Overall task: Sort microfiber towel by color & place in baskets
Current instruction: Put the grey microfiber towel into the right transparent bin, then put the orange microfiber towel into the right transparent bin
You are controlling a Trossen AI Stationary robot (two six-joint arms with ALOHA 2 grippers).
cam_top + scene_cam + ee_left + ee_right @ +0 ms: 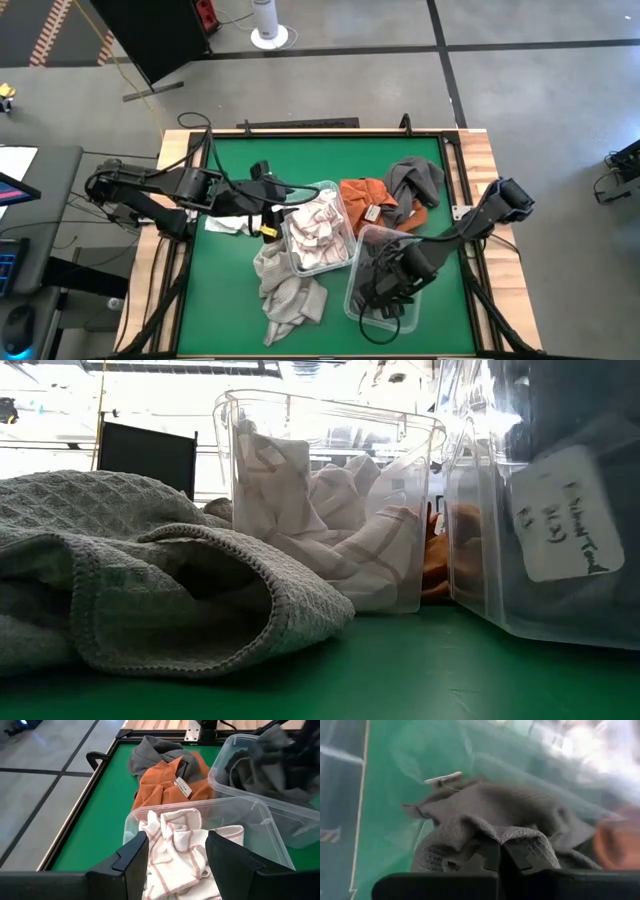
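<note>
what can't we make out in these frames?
- Right tool: high view, its tips lost among the dark towel in the right basket.
- Label writing: low view, too blurred.
- Grey towel: low view, cut off by the left edge.

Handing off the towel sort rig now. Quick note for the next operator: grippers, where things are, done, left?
Left gripper: open, well above the left basket, which holds the white striped towel.
Right gripper: inside the right basket, fingers shut on the dark grey towel.
Done: the white towel is in; the dark one is going in.
Left on the table: orange towel, grey towel behind the baskets, light grey towel in front.
</note>
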